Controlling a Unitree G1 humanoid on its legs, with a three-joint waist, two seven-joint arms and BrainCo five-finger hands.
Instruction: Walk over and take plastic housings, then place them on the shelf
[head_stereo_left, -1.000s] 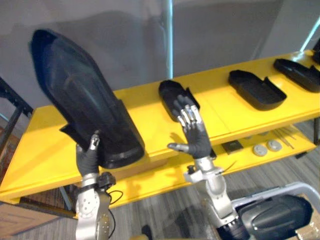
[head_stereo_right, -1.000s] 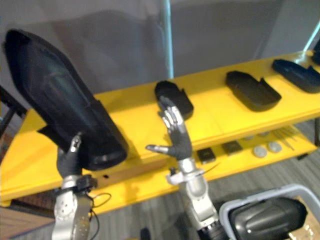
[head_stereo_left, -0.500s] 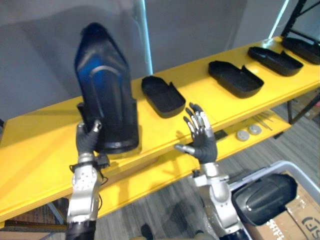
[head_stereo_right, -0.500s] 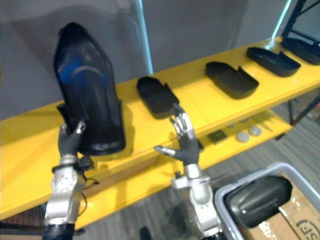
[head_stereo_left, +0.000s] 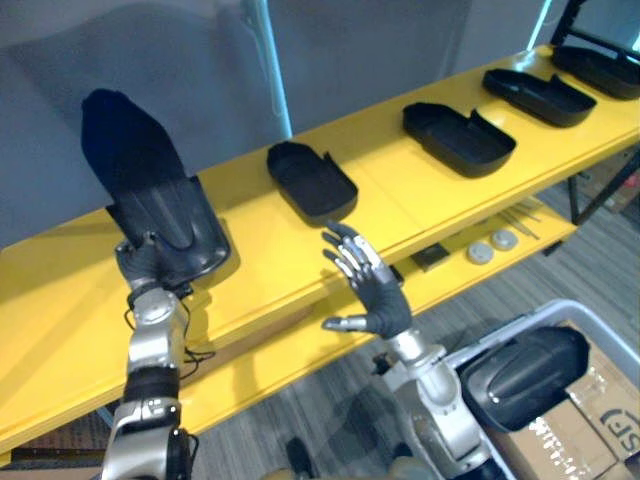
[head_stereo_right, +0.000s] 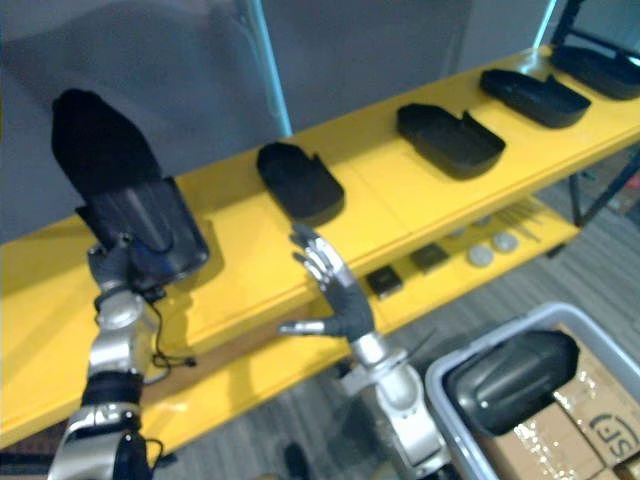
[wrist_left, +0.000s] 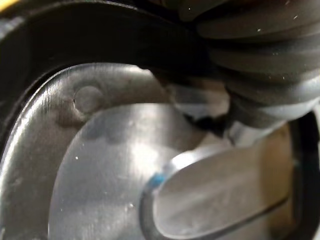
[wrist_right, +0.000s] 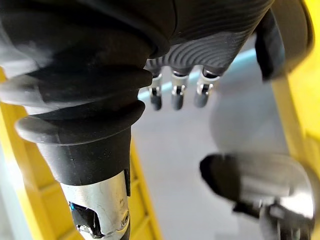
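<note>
A big black plastic housing (head_stereo_left: 150, 195) leans back on the yellow shelf's top board (head_stereo_left: 270, 255) at the left. Its near end is low and its pointed end sticks up against the grey wall. My left hand (head_stereo_left: 148, 268) grips that near end from below, fingers curled on the rim; its ribbed cover (wrist_left: 260, 55) sits tight against the dark plastic. My right hand (head_stereo_left: 378, 300) hangs open in front of the shelf's edge, fingers (wrist_right: 175, 92) spread and holding nothing. Another housing (head_stereo_left: 520, 365) lies in a grey bin (head_stereo_left: 590, 318) at the lower right.
Several smaller black housings lie along the top board: one (head_stereo_left: 312, 180) beside the held one, another (head_stereo_left: 458, 137) further right, more (head_stereo_left: 538, 95) at the far right. The lower board carries round discs (head_stereo_left: 490, 247) and dark squares (head_stereo_left: 430, 258). Cardboard boxes (head_stereo_left: 600, 420) lie in the bin.
The camera has shifted. The held housing has tipped from upright back and down onto the shelf's top board. My right hand has dropped a little, still open.
</note>
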